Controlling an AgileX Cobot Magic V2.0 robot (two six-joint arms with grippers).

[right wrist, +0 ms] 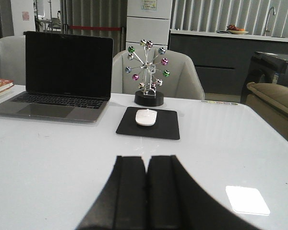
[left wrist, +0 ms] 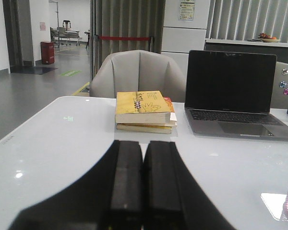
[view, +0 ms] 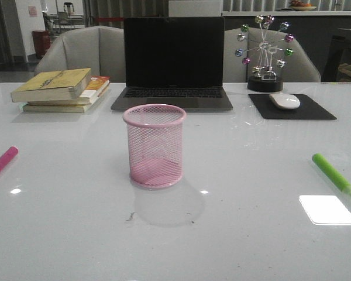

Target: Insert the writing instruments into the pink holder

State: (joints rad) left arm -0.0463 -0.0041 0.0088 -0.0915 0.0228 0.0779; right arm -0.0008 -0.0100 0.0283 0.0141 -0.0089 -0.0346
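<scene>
**Nothing in the holder yet – both markers still on the surface**

Nearest to us are our own claws, seen only in the wrist views. Left claw (left wrist: 143, 184): fingers pressed together, nothing between them, held above the surface (view: 76, 234). Right claw (right wrist: 146, 191): same story, fingers together w/ no gap and nothing gripped. Neither arm shows in the front view, so we judge both are parked back from the work area.

Next out, the task items. Green marker (view: 332, 174) lies flat on the right side of the surface, angled, pale tip toward the near right edge, just beside a bright window reflection. Pink marker (view: 2, 162) lies flat at the far left edge, partly cut off by the frame. Both are well apart from the pink holder (view: 155, 146), which stands upright in the middle, btwn the two. Through the mesh we see no pen inside; it looks empty.

So progress, as we judge it: zero of two done. Left to do: pick up and drop in each marker. Pink sits on our left arm's side, green on our right's, so prob one each.

Farther back, not part of the job: a stack of books (view: 61, 89) back left, an open laptop (view: 173, 61) directly behind the holder, a white mouse (view: 285, 100) on a black pad, and a ferris-wheel ornament (view: 264, 52) back right. Chairs beyond the surface.
</scene>
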